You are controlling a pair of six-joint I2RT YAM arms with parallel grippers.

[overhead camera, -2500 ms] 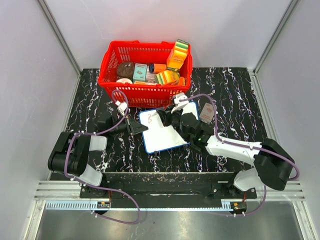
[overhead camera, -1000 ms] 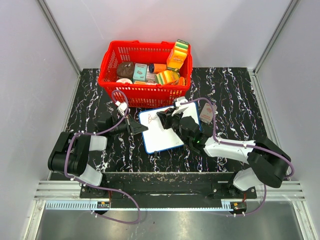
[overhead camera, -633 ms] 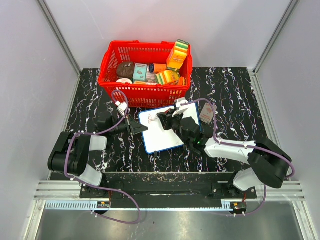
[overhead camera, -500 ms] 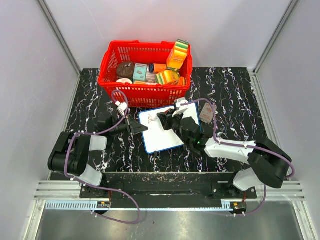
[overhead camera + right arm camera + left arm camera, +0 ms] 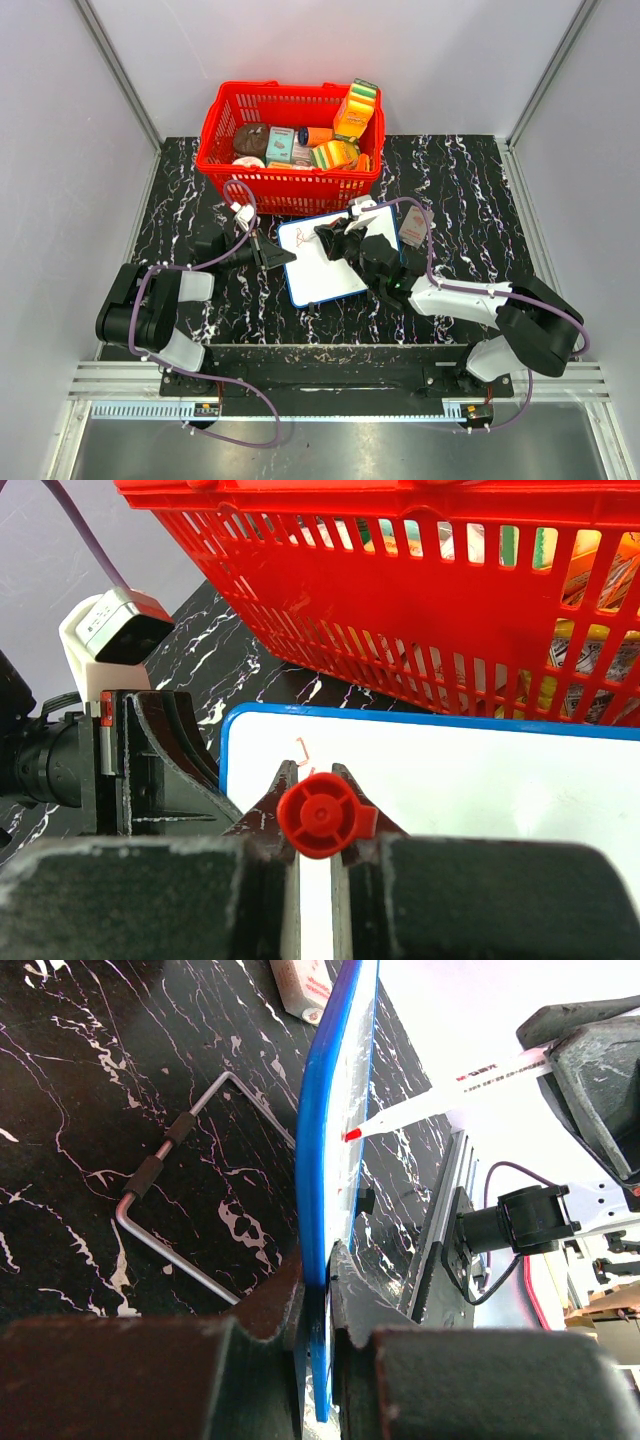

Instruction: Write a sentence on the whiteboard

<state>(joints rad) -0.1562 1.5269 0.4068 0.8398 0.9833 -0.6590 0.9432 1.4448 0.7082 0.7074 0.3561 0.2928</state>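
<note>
The whiteboard (image 5: 318, 275) sits near the centre of the worktop (image 5: 470, 200), its far edge just beside the red basket (image 5: 290, 185), which stands at the far edge of the worktop and holds assorted packets.

Left claw (image 5: 283, 257): closed on the blue frame at the left edge of the whiteboard. The left wrist view shows both fingers (image 5: 285, 1295) clamped on the frame, one on each face.

Right claw (image 5: 325, 238): closed on a marker (image 5: 325, 815) with a red end cap. It is positioned over the far left part of the whiteboard. In the left wrist view the white barrel slopes down to a red tip at the board face, just beside the frame; contact cannot be confirmed.

The sentence (image 5: 303, 746): only a few thin red strokes are visible, near the far left corner of the whiteboard. They are too small to read.

A small packet (image 5: 412, 226) lies on the worktop just beside the right edge of the whiteboard.
</note>
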